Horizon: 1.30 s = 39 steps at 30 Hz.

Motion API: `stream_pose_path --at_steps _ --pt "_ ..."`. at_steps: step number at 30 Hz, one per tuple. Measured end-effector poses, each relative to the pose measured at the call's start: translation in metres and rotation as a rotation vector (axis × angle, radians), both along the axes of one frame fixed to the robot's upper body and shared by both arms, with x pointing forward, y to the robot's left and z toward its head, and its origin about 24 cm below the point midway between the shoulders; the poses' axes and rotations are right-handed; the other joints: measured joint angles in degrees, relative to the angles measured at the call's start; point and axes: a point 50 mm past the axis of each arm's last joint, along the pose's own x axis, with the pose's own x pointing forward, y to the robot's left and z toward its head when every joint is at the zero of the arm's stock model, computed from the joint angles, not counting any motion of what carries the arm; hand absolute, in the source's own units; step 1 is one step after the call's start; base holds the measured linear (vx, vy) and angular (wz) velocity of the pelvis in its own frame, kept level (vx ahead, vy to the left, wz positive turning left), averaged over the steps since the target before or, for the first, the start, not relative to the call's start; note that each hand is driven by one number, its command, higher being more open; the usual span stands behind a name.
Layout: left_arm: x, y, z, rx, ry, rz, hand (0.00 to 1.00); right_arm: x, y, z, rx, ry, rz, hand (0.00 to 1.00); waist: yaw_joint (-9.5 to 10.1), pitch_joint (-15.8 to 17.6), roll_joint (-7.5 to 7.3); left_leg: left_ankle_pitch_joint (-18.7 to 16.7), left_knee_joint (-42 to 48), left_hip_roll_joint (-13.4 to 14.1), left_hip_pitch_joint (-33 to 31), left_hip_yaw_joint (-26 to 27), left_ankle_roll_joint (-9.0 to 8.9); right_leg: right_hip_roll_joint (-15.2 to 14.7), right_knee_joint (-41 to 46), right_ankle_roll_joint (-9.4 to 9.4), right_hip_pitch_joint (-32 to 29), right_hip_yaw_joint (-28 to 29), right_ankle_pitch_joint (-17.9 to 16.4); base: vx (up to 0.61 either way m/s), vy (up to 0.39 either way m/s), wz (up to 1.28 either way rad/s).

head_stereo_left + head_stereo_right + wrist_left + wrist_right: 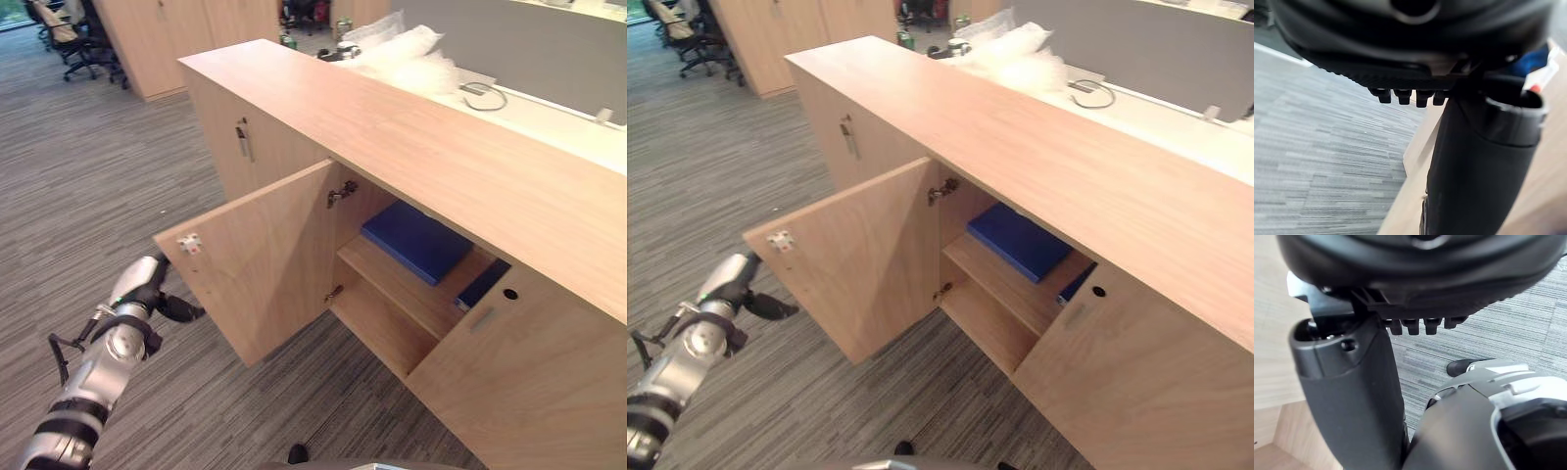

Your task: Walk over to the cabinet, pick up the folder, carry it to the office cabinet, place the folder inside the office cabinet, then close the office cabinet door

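**Q:** What surroundings are recorded?

**A:** An office floor of grey striped carpet (118,176) is shown. Office chairs (83,44) are parked at the far left. A low wooden office cabinet (411,127) runs from the far left towards the near right. Crumpled clear plastic (407,54) is seen beyond its top.

**Q:** Where is the folder located?

**A:** The blue folder (416,240) is laid flat on the upper shelf (392,284) inside the cabinet. A second blue item (482,284) is seen just to its right, partly covered by the right door (529,382).

**Q:** How is the left door positioned?

**A:** The left door (265,264) is swung wide open towards the near left, with its inner face exposed.

**Q:** What is reported for the hands?

**A:** The left hand (168,305) is held low just beside the free edge of the open door, on its outer side. Its fingers are relaxed and nothing is gripped; contact with the door cannot be confirmed. The right hand (1347,396) is seen above the carpet in its wrist view, likewise relaxed and empty.
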Motion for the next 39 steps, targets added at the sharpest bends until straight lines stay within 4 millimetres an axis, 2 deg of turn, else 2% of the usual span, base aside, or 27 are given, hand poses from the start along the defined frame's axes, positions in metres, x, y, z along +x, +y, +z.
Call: stream_pose_path --at_steps 4,6,7,9,10,12,13,16,17,19,21,22,23,25,26,28,30,31,32,33,34,35,37,39 --pt "-0.023 -0.030 -0.016 0.170 0.130 -0.328 1.00 0.001 0.000 0.000 -0.006 0.002 0.036 1.00 -0.02 -0.2 0.51 -0.2 0.0 -0.9 0.1 0.0 0.62 -0.8 -0.4 1.08 0.5 -0.1 0.7 -0.05 0.053 0.04" --pt "-0.037 -0.053 -0.023 0.205 0.146 -0.532 1.00 0.003 -0.003 0.001 -0.019 -0.005 0.056 1.00 -0.80 -0.4 0.77 -0.2 -0.3 -1.4 0.2 0.2 1.07 -1.2 -0.6 1.48 0.5 0.1 1.2 -0.09 0.068 -0.08" --pt "-0.045 -0.073 -0.026 0.212 0.122 -0.680 1.00 0.006 -0.004 0.001 -0.032 -0.005 0.080 1.00 -1.61 -0.4 0.76 -0.2 -0.3 -1.5 0.3 0.4 1.43 -1.3 -0.9 1.59 0.6 0.4 1.5 -0.08 0.055 -0.13" --pt "-0.051 -0.091 -0.025 0.195 0.088 -0.790 1.00 0.008 -0.004 0.001 -0.041 -0.007 0.095 1.00 -2.41 -0.5 0.62 -0.2 -0.3 -1.6 0.3 0.6 1.58 -1.4 -1.2 1.44 0.6 0.6 1.7 -0.05 0.042 -0.11" --pt "-0.057 -0.114 -0.022 0.152 0.021 -0.895 1.00 0.010 -0.004 0.001 -0.055 -0.003 0.110 1.00 -3.54 -0.4 0.42 -0.2 -0.3 -1.7 0.9 0.7 1.65 -1.4 -1.7 1.37 1.3 0.7 1.9 -0.04 0.035 -0.06" --pt "-0.060 -0.127 -0.020 0.107 -0.024 -0.935 1.00 0.011 -0.004 0.001 -0.063 0.002 0.107 1.00 -4.48 -0.5 0.42 -0.3 -0.3 -1.8 1.1 0.7 1.72 -1.4 -1.8 1.34 1.5 0.7 1.9 -0.02 0.011 -0.04" --pt "-0.061 -0.140 -0.016 0.075 -0.077 -0.965 1.00 0.011 -0.004 0.001 -0.070 0.005 0.105 1.00 -4.98 -0.8 0.12 -0.3 -0.3 -1.7 1.1 0.7 1.73 -1.2 -2.0 1.30 1.5 0.8 1.9 -0.01 -0.014 -0.03" --pt "-0.060 -0.169 -0.011 -0.019 -0.189 -0.975 1.00 0.010 -0.005 0.001 -0.100 0.024 0.092 1.00 -5.42 -0.8 0.25 -0.2 -0.3 -1.4 1.4 0.7 1.79 -0.8 -2.9 1.03 2.2 0.7 2.0 0.01 -0.012 0.00" --pt "-0.061 -0.173 -0.012 -0.035 -0.195 -0.973 1.00 0.010 -0.005 0.001 -0.102 0.025 0.091 1.00 -5.59 -0.7 0.24 -0.2 -0.3 -1.3 1.6 0.7 1.83 -0.7 -3.1 0.97 2.5 0.6 2.0 0.02 -0.042 -0.02" --pt "-0.063 -0.185 -0.019 -0.087 -0.195 -0.970 1.00 0.011 -0.005 0.001 -0.109 0.028 0.091 1.00 -5.86 -0.7 0.20 -0.3 -0.3 -1.2 2.0 0.7 1.73 -0.5 -3.2 0.68 2.9 0.7 1.8 0.02 -0.044 -0.03" --pt "-0.063 -0.194 -0.040 -0.118 -0.150 -0.926 1.00 0.018 -0.001 0.001 -0.114 0.020 0.131 1.00 -5.97 -0.7 0.17 -0.7 -0.3 -0.6 2.0 1.9 1.27 -0.2 -3.4 0.51 2.5 1.8 1.7 0.01 -0.034 -0.21" --pt "-0.063 -0.195 -0.047 -0.120 -0.127 -0.903 1.00 0.022 0.001 0.001 -0.112 0.012 0.141 1.00 -5.98 -0.7 0.16 -0.8 -0.3 -0.3 2.0 2.5 1.08 0.0 -3.4 0.40 2.2 2.4 1.7 0.00 -0.027 -0.54" --pt "-0.064 -0.194 -0.063 -0.114 -0.068 -0.852 1.00 0.032 0.006 0.001 -0.110 -0.006 0.175 1.00 -5.96 -0.7 0.11 -1.1 -0.3 0.4 1.9 4.1 0.74 0.6 -3.2 0.03 1.1 4.2 1.8 -0.01 -0.026 -0.77" --pt "-0.070 -0.189 -0.084 -0.152 0.013 -0.711 1.00 0.047 0.008 0.003 -0.122 -0.040 0.214 1.00 -5.97 -0.5 -0.12 -1.7 -0.3 1.4 1.5 6.9 0.22 1.3 -3.1 -0.35 -0.8 7.1 2.0 0.00 -0.028 -0.80" --pt "-0.073 -0.185 -0.097 -0.209 0.065 -0.583 1.00 0.050 0.011 0.003 -0.123 -0.055 0.214 1.00 -6.23 -0.2 -0.58 -2.1 -0.2 1.9 1.6 8.3 -0.05 1.7 -3.1 -0.46 -1.3 8.5 2.1 0.04 -0.058 -0.56" --pt "-0.076 -0.178 -0.112 -0.323 0.127 -0.367 1.00 0.046 0.014 0.002 -0.118 -0.045 0.205 1.00 -6.35 0.0 -1.36 -2.4 0.0 2.5 1.9 9.4 -0.46 2.5 -3.1 -0.51 -1.4 9.1 2.2 0.05 -0.070 -0.38" --pt "-0.086 -0.155 -0.132 -0.452 0.202 -0.044 1.00 0.036 0.015 0.000 -0.111 -0.014 0.192 1.00 -6.35 0.2 -1.76 -3.9 1.3 3.8 3.2 11.1 -1.01 3.4 -3.0 -0.54 -0.4 9.3 2.2 0.04 -0.062 -0.32" --pt "-0.089 -0.148 -0.136 -0.460 0.219 0.019 1.00 0.033 0.014 0.000 -0.111 -0.009 0.183 1.00 -6.35 0.3 -1.76 -5.2 3.5 4.4 2.9 11.3 -1.19 3.5 -2.8 -0.55 0.0 9.3 2.2 0.04 -0.084 -0.33" --pt "-0.097 -0.134 -0.142 -0.447 0.251 0.111 1.00 0.029 0.013 0.000 -0.108 0.002 0.164 1.00 -6.44 1.0 -1.56 -9.2 10.5 6.1 1.4 11.5 -1.63 4.2 -2.2 -0.57 1.1 9.3 2.2 0.02 -0.081 -0.26" --pt "-0.101 -0.129 -0.144 -0.439 0.261 0.142 1.00 0.026 0.012 -0.001 -0.108 0.009 0.151 1.00 -6.49 1.4 -1.13 -11.2 14.3 7.2 0.5 11.7 -1.86 4.7 -1.7 -0.59 1.5 9.4 2.2 0.01 -0.103 -0.43" --pt "-0.109 -0.119 -0.147 -0.427 0.280 0.200 1.00 0.021 0.004 0.000 -0.121 0.023 0.111 1.00 -6.18 1.9 0.51 -14.8 21.7 10.1 -1.6 12.0 -2.34 6.3 -0.5 -0.60 1.5 9.9 2.2 -0.01 -0.084 -0.48" --pt "-0.114 -0.112 -0.148 -0.423 0.286 0.241 1.00 0.019 0.000 0.001 -0.131 0.027 0.088 1.00 -5.98 2.2 1.34 -16.0 24.7 11.2 -2.7 12.1 -2.45 7.0 -0.2 -0.68 1.2 10.9 2.2 -0.02 -0.061 -0.49" --pt "-0.116 -0.109 -0.150 -0.441 0.287 0.291 1.00 0.020 -0.004 0.001 -0.134 0.036 0.075 1.00 -5.79 2.6 1.64 -16.1 26.2 10.9 -3.8 10.6 -2.52 7.0 0.0 -0.88 0.4 12.0 2.1 -0.04 -0.011 -0.32" --pt "-0.120 -0.110 -0.156 -0.527 0.282 0.414 1.00 0.022 -0.007 0.002 -0.141 0.038 0.056 1.00 -5.67 2.9 2.05 -16.1 27.2 9.7 -5.3 5.0 -2.52 6.9 0.3 -1.09 -1.2 13.1 1.9 -0.07 0.015 -0.28"
